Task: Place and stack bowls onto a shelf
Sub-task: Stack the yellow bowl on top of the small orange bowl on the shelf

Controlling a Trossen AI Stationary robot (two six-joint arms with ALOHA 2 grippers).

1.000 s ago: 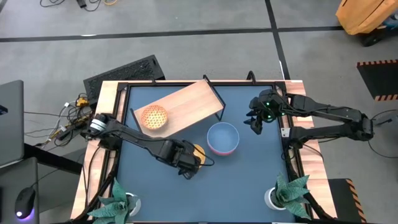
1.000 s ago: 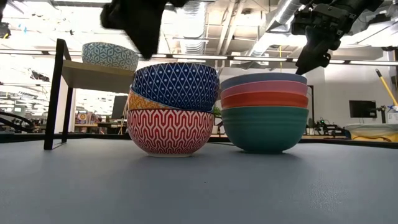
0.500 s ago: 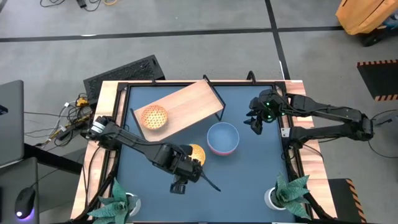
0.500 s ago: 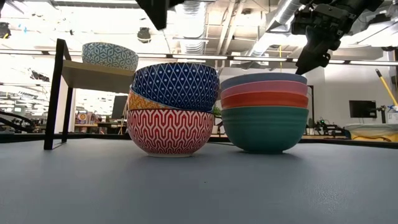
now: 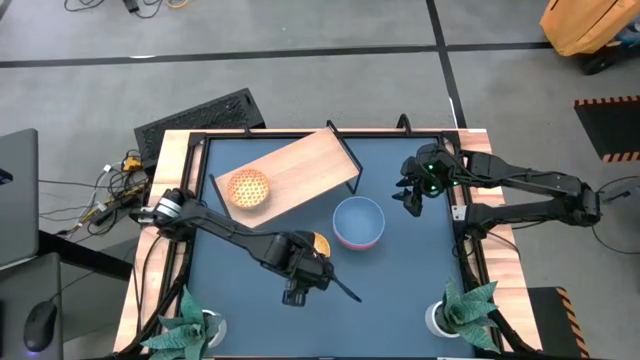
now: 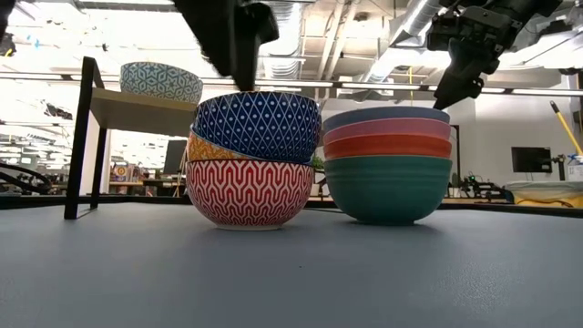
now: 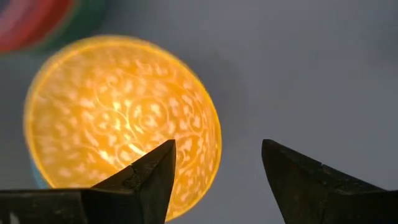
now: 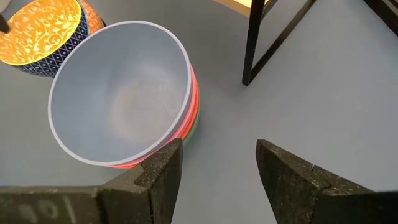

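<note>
A: Orange interior marks the top bowl [image 5: 317,243] of the patterned stack [image 6: 252,159]. Where is it, taking the shelf [image 5: 300,166] as landmark?

B: On the dark blue surface [image 5: 400,290], on the side of the shelf towards the potted plants, with the light blue bowl stack [image 5: 358,221] just beside it. One orange lattice bowl [image 5: 248,187] already sits on the shelf board.

A: And the left pincer [image 5: 305,280]?

B: Above that patterned stack, on its side away from the shelf. The wrist view shows its fingers [image 7: 146,177] spread with nothing between them, the orange bowl's rim under one fingertip.

A: So the coming move turns on what?

B: My reading: the bowl lies shelfward of the pincer. Being round, it has no long axis to align with. The left arm is clearly nearer.

A: The right pincer [image 5: 408,196]?

B: Waiting beside the shelf's end, high over the surface, jaws open and empty.
</note>
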